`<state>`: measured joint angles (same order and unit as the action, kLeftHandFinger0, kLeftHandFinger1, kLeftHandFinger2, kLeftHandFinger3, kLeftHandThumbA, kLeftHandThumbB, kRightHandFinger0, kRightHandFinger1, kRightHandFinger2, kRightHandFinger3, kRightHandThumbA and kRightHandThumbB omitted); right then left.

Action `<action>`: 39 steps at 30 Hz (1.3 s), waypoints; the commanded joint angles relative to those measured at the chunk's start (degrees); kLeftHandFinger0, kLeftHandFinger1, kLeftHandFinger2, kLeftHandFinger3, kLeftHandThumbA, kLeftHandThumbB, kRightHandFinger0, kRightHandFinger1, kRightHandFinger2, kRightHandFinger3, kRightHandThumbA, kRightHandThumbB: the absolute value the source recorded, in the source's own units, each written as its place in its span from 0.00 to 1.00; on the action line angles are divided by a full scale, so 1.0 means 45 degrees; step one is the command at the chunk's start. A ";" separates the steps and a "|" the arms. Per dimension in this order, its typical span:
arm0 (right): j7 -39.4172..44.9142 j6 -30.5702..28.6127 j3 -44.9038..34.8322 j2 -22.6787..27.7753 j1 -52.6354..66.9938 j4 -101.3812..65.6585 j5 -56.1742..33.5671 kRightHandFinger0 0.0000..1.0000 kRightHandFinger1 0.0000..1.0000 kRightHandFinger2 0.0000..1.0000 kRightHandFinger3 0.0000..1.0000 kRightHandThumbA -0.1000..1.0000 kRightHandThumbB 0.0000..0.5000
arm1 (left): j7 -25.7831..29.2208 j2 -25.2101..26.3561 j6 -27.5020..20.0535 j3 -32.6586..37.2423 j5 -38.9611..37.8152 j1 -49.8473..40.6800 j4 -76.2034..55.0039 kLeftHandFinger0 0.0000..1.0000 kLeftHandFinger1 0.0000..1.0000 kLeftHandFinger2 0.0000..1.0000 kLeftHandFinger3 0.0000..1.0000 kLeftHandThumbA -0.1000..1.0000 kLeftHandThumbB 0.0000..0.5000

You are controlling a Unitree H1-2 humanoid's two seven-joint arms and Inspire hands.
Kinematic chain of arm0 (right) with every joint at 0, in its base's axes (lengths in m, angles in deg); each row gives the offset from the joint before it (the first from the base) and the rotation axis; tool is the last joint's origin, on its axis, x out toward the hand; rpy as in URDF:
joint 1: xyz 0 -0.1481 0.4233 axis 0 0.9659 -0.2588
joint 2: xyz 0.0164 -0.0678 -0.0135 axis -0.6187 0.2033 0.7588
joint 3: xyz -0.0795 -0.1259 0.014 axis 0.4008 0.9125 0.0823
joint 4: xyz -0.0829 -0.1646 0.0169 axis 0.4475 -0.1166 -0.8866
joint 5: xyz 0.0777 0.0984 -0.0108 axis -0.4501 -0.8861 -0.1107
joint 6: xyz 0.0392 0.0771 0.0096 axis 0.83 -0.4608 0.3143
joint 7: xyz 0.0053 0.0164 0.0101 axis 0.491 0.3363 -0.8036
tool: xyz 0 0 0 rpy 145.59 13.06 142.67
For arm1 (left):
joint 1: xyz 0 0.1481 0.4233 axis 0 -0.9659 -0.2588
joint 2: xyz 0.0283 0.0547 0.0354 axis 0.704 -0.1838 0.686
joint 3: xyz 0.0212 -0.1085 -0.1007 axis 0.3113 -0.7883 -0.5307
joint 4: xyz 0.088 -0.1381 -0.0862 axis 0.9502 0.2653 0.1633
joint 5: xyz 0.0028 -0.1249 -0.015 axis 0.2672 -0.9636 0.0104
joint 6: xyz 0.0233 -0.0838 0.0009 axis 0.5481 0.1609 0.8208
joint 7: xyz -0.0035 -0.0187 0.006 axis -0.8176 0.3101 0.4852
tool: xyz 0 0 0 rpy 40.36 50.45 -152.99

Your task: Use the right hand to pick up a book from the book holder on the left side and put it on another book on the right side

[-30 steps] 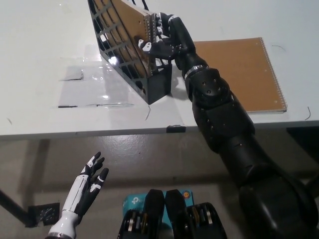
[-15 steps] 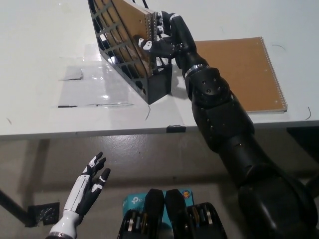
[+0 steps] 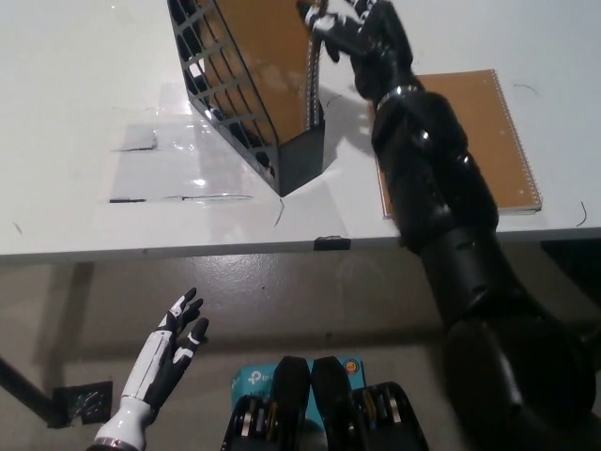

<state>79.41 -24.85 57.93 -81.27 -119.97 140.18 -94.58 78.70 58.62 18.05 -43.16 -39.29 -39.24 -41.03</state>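
Left hand [image 3: 169, 352]: white, fingers spread, holding nothing, low below the table [image 3: 84, 197] edge.
Book holder [image 3: 246, 89]: black grid rack, leaning left.
Book [image 3: 272, 61]: brown, upright in the rack, long axis running away, gripped at its spiral edge by the right hand [image 3: 352, 28].
Second book [image 3: 488, 132]: flat at the right, near the table's front edge.

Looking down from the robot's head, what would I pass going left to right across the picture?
White left hand hanging below the table edge, black wire-mesh book holder with a brown book standing in it, black right hand at the book's top edge, brown spiral-bound notebook lying flat.
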 commanded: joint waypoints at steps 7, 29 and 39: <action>-0.0141 0.1648 -0.1073 -0.0291 -0.3484 -0.2528 -0.2623 0.00 0.38 0.79 0.92 0.00 0.15 | -0.0127 0.0159 -0.0391 -0.0006 0.0005 0.0265 -0.0155 0.77 0.95 1.00 1.00 0.93 0.29; -0.0154 0.3174 -0.2211 0.1426 -0.4513 -0.3926 -0.4391 0.00 0.27 0.78 1.00 0.00 0.11 | -0.0210 0.0132 -0.0490 -0.0015 -0.0023 0.0015 -0.0207 0.73 0.90 1.00 1.00 0.92 0.27; -0.0472 0.4430 -0.3523 0.2703 -0.3617 -0.3983 -0.5622 0.00 0.29 0.67 1.00 0.00 0.07 | -0.0118 0.0166 -0.0646 -0.0025 0.0089 -0.0122 -0.0014 0.73 0.90 1.00 1.00 0.92 0.28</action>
<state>76.53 -6.71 43.93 -72.31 -133.13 124.64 -114.16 78.09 58.63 17.87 -43.20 -39.28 -39.68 -40.85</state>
